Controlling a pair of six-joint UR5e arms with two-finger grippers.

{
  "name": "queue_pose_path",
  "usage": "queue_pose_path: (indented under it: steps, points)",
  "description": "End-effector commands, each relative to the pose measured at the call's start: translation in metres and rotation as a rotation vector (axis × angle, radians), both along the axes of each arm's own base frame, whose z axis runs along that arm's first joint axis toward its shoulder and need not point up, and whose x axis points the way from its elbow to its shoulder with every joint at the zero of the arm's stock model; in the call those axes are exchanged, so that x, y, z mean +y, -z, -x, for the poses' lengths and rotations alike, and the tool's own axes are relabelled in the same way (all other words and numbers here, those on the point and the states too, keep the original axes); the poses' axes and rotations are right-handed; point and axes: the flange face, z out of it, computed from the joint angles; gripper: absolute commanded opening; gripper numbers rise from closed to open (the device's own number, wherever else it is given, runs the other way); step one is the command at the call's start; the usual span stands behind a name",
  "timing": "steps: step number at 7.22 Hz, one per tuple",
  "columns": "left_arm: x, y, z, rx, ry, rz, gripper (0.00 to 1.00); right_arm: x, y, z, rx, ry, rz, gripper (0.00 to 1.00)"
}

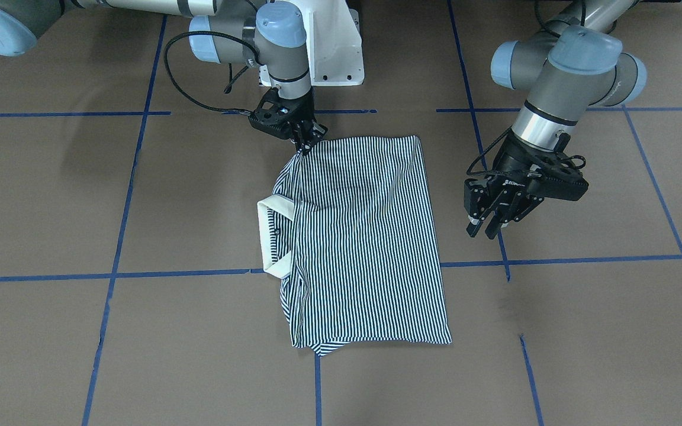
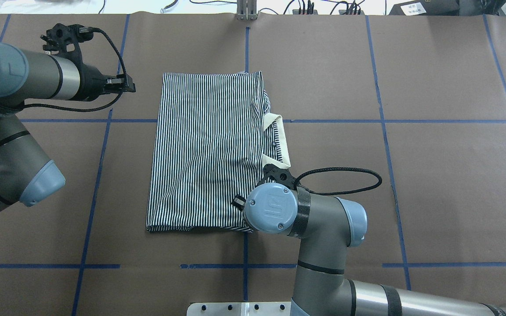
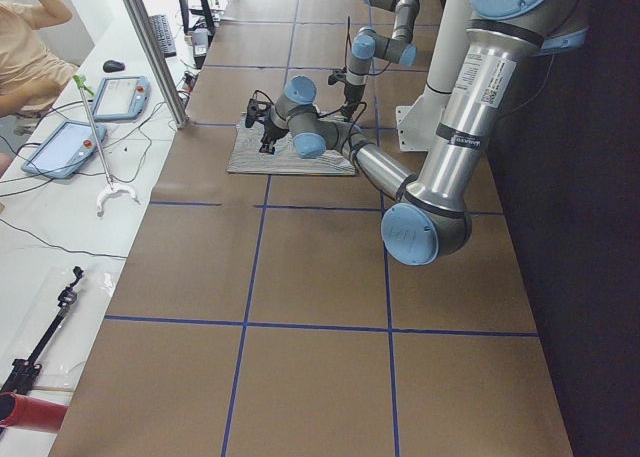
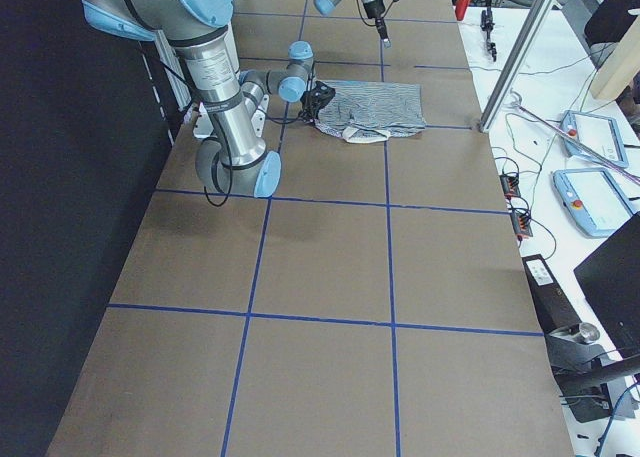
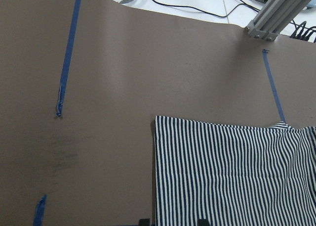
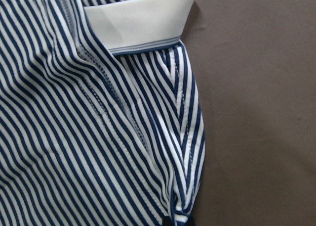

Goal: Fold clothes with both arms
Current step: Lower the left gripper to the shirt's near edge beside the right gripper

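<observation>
Garment: short-sleeved polo shirt point(image 1: 370, 236) with thin navy-and-white stripes. It lies folded into a rough rectangle on the middle of the table, across two crossing tape lines, with no sleeve showing.
Collar: plain cream collar point(image 1: 271, 236) juts past the folded edge on the robot's right. One button shows on the placket inside it.
Right gripper: black two-finger right gripper point(image 1: 305, 145) is down at the polo shirt's corner nearest the robot, on the collar side. Its fingers are pinched together on striped cloth, which draws up to a point there.
Left gripper: black two-finger left gripper point(image 1: 485, 229) is off the hem side of the polo shirt, apart from it. Its fingers are parted with nothing between them.
Surface: brown paper-covered table point(image 1: 589, 337), marked in squares by blue tape lines point(image 1: 169, 274).
Mount: white pedestal base point(image 1: 335, 53) stands on the robot's side of the polo shirt.
</observation>
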Motion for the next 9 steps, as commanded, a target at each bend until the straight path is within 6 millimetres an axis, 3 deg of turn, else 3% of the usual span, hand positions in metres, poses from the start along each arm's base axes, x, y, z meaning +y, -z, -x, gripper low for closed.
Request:
queue_pose_path:
  steps: [1,2,3,4,5,6,7,8,9]
  points:
    - [0.000,0.000,-0.001,0.001,-0.001,0.001,0.43,-0.001,0.005,-0.006,-0.013,-0.004,-0.004,0.00]
    - [0.001,0.002,-0.001,0.009,0.005,0.010,0.44,0.000,0.003,-0.015,-0.019,-0.007,-0.006,0.00]
    - [0.005,0.010,0.002,0.054,0.030,0.054,0.45,0.008,-0.002,-0.041,-0.039,-0.006,-0.011,0.00]
    - [0.030,0.030,-0.011,0.150,0.044,0.136,0.51,0.012,-0.012,-0.058,-0.041,-0.010,-0.012,0.00]
    - [0.079,0.041,-0.042,0.213,-0.003,0.214,0.64,0.013,-0.013,-0.061,-0.042,-0.011,-0.013,0.00]
    - [0.123,0.049,-0.065,0.268,-0.015,0.307,0.84,0.014,-0.014,-0.070,-0.048,-0.012,-0.015,0.00]
    - [0.172,0.048,-0.067,0.288,-0.061,0.369,0.86,0.016,-0.019,-0.077,-0.046,-0.012,-0.015,0.00]
    - [0.205,0.035,-0.077,0.282,-0.083,0.442,0.86,0.016,-0.020,-0.077,-0.043,-0.013,-0.015,0.00]
    - [0.245,0.010,-0.111,0.236,-0.052,0.471,0.86,0.017,-0.023,-0.076,-0.038,-0.011,-0.015,0.00]
